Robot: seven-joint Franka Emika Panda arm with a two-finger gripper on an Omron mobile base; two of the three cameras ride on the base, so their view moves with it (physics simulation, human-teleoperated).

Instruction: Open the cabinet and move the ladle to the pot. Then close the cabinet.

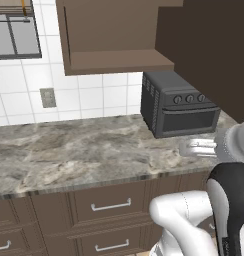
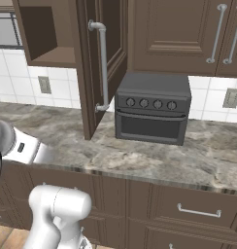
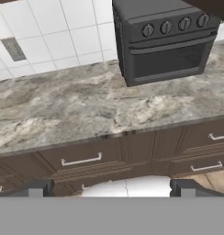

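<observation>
Pincer (agape) below open cabinet

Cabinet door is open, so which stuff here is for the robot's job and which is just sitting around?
For the job:
- cabinet, its door swung open on the bar handle
- gripper, open and holding nothing

Just there:
- toaster oven
- counter
- drawers
- wall outlet

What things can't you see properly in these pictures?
- Cabinet inside: right base view, its upper part cut off by the top edge, its right part hidden behind the open door.
- Gripper: hand view, bottom edge cuts the fingers; they stand wide apart, holding nothing.
- Toaster oven knob markings: too small.
</observation>
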